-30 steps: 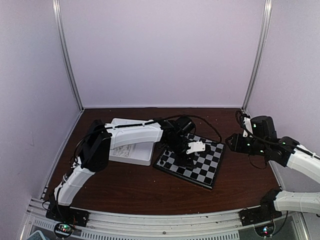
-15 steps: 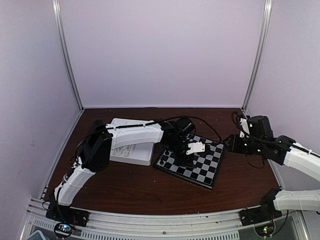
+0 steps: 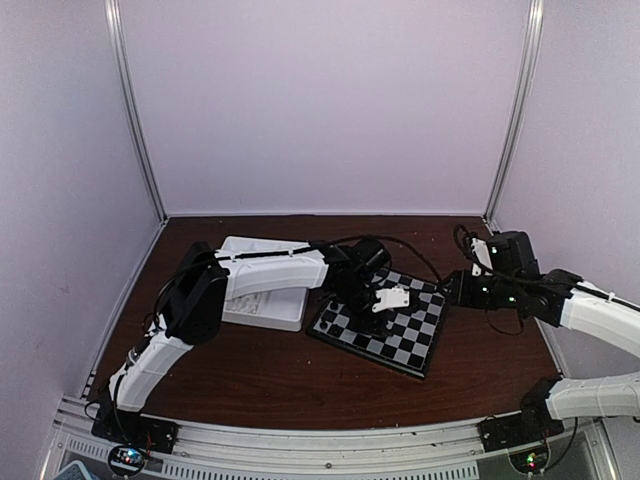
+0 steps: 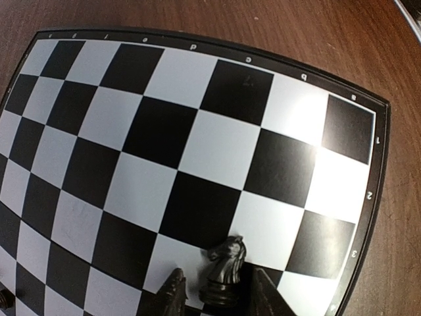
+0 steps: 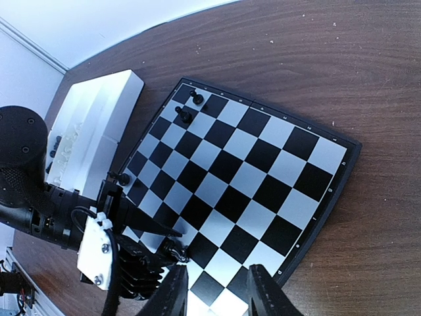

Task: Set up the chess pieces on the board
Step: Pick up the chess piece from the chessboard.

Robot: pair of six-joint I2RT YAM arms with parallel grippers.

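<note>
The board [image 3: 412,338] lies right of centre on the brown table. My left gripper [image 4: 219,296] is low over its corner near files a to c. The jaws stand apart on either side of a black knight [image 4: 225,266], with pale square showing between the left finger [image 4: 173,294] and the piece. The knight also shows in the right wrist view [image 5: 174,249]. My right gripper [image 5: 217,296] is open and empty, hovering above the board's [image 5: 263,158] right side. Three black pawns [image 5: 186,116] stand along the far left corner and left edge.
A white divided tray [image 3: 262,290] sits left of the board, under the left arm's forearm; small dark pieces lie in it [image 5: 56,141]. A black cable [image 3: 420,255] loops behind the board. Purple walls enclose the table.
My right arm has moved left, closer to the board's right corner. The left gripper has shifted only slightly over the board.
</note>
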